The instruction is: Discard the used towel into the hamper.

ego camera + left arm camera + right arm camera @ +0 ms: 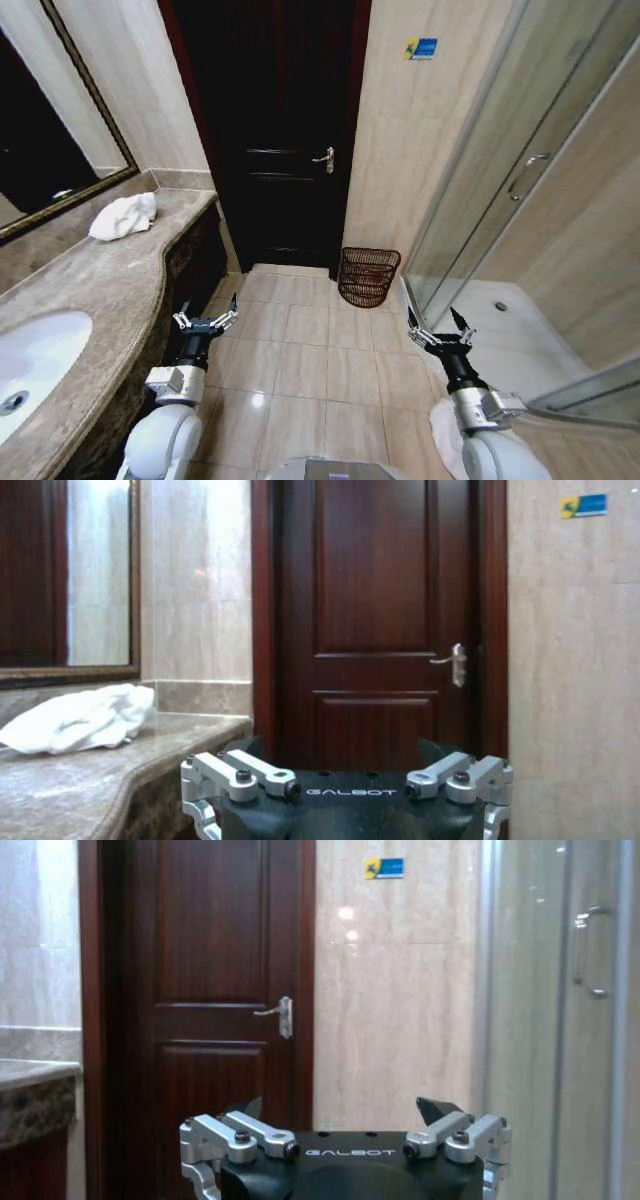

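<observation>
A crumpled white towel (124, 216) lies at the far end of the marble counter (90, 275), below the mirror; the left wrist view has the towel (80, 719) too. The hamper (368, 276), a dark red-brown openwork basket, stands on the floor against the wall to the right of the dark door. My left gripper (205, 315) hangs open over the floor beside the counter front, well short of the towel. My right gripper (440, 327) is open too, low at the right near the shower glass, with nothing held.
A dark wooden door (275, 130) is straight ahead. A glass shower enclosure (520, 200) fills the right side. A white sink (35, 365) is set into the near end of the counter. Tiled floor (310, 350) lies open between counter, hamper and shower.
</observation>
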Motion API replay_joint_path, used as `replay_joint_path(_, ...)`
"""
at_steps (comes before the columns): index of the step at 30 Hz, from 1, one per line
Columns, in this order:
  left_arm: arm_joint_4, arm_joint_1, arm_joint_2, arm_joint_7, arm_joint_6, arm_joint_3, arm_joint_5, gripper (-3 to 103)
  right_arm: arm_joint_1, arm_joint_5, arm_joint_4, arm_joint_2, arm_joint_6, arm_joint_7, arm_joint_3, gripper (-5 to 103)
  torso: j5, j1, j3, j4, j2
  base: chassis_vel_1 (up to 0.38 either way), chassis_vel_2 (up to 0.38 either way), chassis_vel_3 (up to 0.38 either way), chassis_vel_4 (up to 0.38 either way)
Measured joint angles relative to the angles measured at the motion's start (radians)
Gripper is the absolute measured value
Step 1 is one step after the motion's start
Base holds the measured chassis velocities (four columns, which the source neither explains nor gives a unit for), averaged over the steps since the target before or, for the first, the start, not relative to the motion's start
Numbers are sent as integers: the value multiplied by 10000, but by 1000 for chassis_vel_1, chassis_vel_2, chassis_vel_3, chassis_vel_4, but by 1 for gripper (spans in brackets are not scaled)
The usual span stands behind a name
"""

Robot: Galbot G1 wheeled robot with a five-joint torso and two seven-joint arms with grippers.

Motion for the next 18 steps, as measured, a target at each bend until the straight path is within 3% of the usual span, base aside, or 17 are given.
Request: replay_joint_path(18, 140, 36, -29, 20, -220, -10, -17, 100, 41, -4, 18, 17, -28, -12, -11, 100, -1, -2, -1, -1, 1, -25, 214, 202, -29)
